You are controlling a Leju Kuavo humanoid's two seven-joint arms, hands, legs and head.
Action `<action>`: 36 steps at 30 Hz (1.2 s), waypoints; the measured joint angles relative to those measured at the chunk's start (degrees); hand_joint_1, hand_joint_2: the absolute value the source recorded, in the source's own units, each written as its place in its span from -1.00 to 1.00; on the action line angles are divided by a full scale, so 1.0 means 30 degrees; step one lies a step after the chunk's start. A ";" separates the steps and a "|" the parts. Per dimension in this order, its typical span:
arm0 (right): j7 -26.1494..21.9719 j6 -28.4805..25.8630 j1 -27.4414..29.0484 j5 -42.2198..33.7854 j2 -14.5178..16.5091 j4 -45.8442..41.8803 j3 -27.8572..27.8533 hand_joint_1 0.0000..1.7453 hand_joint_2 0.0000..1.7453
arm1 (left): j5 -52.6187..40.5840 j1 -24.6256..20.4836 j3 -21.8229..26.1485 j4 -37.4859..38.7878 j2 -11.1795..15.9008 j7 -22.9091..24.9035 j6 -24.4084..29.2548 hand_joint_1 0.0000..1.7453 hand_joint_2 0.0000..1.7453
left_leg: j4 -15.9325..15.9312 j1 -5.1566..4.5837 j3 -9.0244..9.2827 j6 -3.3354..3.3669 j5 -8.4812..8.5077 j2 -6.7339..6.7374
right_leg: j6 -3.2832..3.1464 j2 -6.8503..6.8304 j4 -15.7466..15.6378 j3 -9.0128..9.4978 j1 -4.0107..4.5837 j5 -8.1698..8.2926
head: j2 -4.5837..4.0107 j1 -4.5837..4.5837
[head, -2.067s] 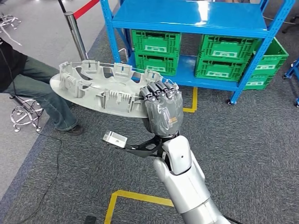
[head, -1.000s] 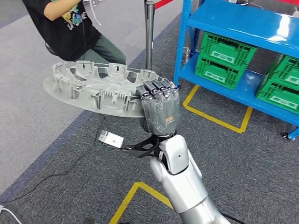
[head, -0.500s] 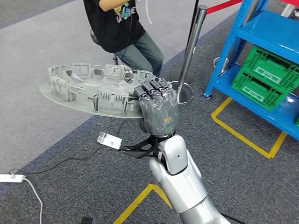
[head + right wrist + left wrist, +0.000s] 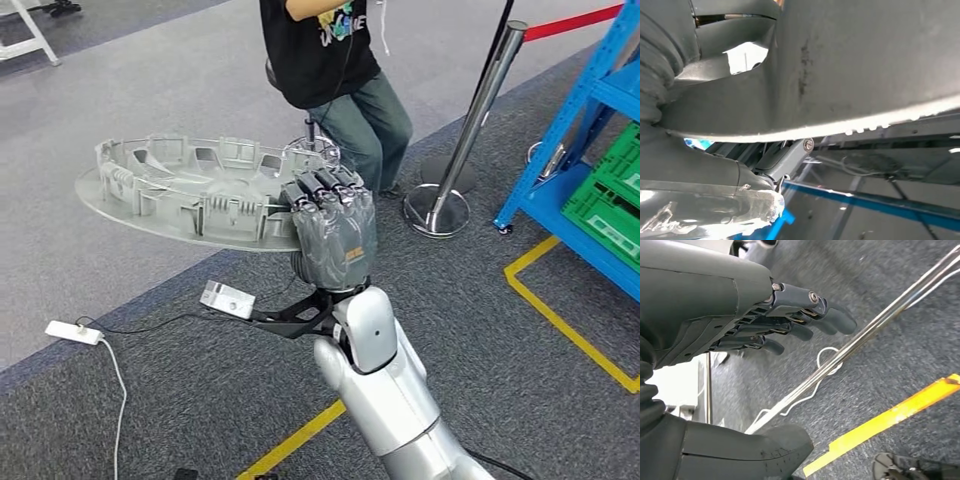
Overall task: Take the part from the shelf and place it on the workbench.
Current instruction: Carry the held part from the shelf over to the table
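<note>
**A:** What has changed for you over the last two seconds?

**B:** The whole view has swung. The blue shelf [image 4: 604,110], dead ahead before, now sits at the far right edge, so your robot has turned away from it. That is camera motion, not the part moving.

**A:** And the part?

**B:** The grey round part [image 4: 189,195] lies flat, well left of the shelf, its near rim gripped by the right hand [image 4: 332,235]. The left hand [image 4: 764,315] hangs low, fingers close together, holding nothing.

**A:** Meaning?

**B:** Pickup done, you're carrying. A seated person [image 4: 340,70] is between part and shelf; no workbench seen yet.
</note>
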 joint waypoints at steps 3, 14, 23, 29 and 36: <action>-0.0014 0.0000 -0.0022 0.0074 0.0000 -0.0009 -0.0013 1.00 1.00 | -0.0058 -0.0083 0.0004 0.0000 0.0000 0.0000 -0.0024 -1.00 1.00 | -0.2623 -0.0261 0.1408 0.0303 0.0685 0.1080 | 0.0287 -0.0588 0.0037 0.0164 0.0193 -0.0222 | 0.0000 0.0019; -0.0107 0.0000 0.0084 0.0240 -0.0080 -0.0011 -0.0058 1.00 1.00 | -0.0366 -0.0071 0.0011 0.0000 0.0024 0.0131 0.0255 -1.00 1.00 | -0.2871 -0.0320 0.1528 0.1239 0.0608 -0.1442 | 0.0551 0.1242 0.4901 -0.2548 0.0068 -0.1885 | 0.0000 0.0197; -0.0118 0.0000 0.0018 0.0242 -0.0042 -0.0016 -0.0067 1.00 1.00 | -0.0419 0.0017 0.0025 0.0000 0.0036 0.0140 0.0260 -1.00 1.00 | -0.2241 -0.0171 0.1000 0.0475 0.0316 -0.2017 | 0.0098 0.1966 -0.0046 -0.0225 0.0004 0.0230 | 0.0000 0.0153; -0.0122 0.0000 0.0029 0.0244 -0.0029 0.0004 -0.0162 1.00 1.00 | -0.0428 -0.0039 0.0025 0.0000 0.0084 0.0140 0.0220 -1.00 1.00 | 0.1817 -0.0058 -0.0955 0.0063 -0.1052 -0.0428 | -0.0105 0.0331 -0.0133 -0.0021 0.0065 0.0068 | 0.0000 0.0089; -0.0107 0.0000 0.0004 0.0370 -0.0027 -0.0004 -0.0228 1.00 1.00 | -0.0543 -0.0132 0.0025 0.0000 0.0153 0.0140 0.0046 -1.00 1.00 | -0.2863 -0.0402 0.1484 0.0715 0.0510 0.0909 | 0.0491 -0.1185 -0.0114 0.0358 0.0351 -0.0427 | 0.0000 0.0102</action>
